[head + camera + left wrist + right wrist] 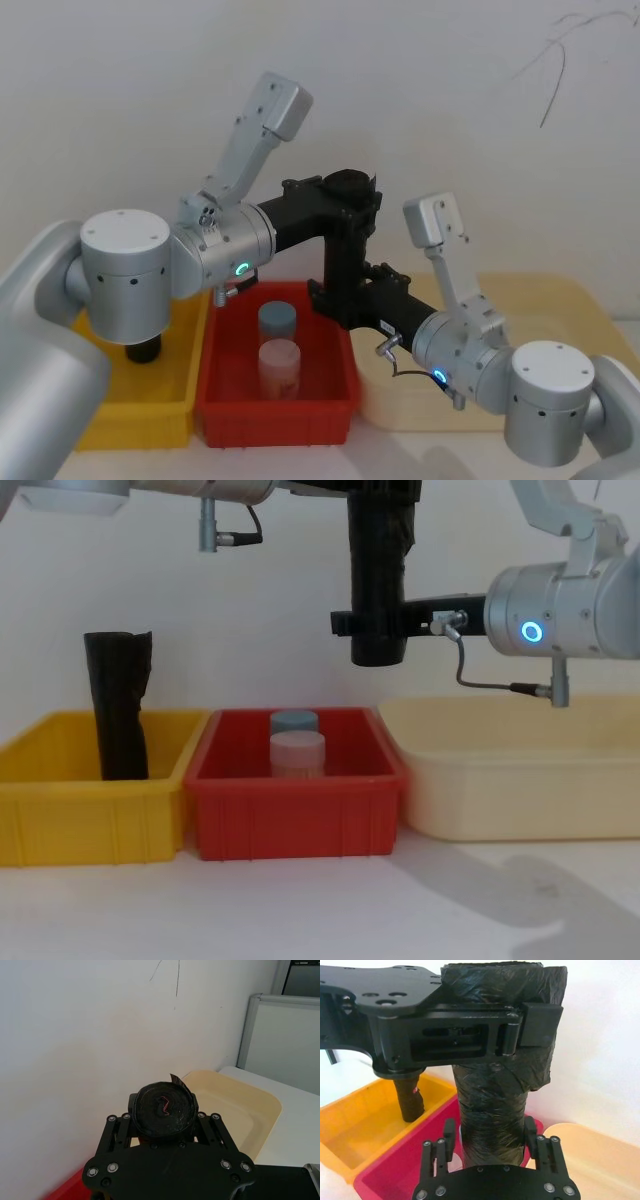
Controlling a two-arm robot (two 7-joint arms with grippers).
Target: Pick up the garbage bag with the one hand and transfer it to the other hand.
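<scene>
Watching the garbage bag [378, 590] hanging upright in mid-air, over the right end of the red bin [300, 810] and well clear of its rim. Seeing the left gripper [164, 1112] clamping it near the top, jaws pinching the black plastic tight from both sides. Spotting the right gripper [490, 1135] lower down, level with the bag's bottom part, jaws spread and straddling it, leaving a sliver of gap on one side. Noting two jars in the red bin: a grey-lidded jar [294, 722] towards the far edge, a pinkish jar [297, 755] just in front of it. Catching a ragged-topped black roll [118, 705] standing in the yellow bin [90, 810], nearest the table's [450, 900] left edge. Finding a cream tray [500, 790] nearest the right edge, just beside the red bin.
</scene>
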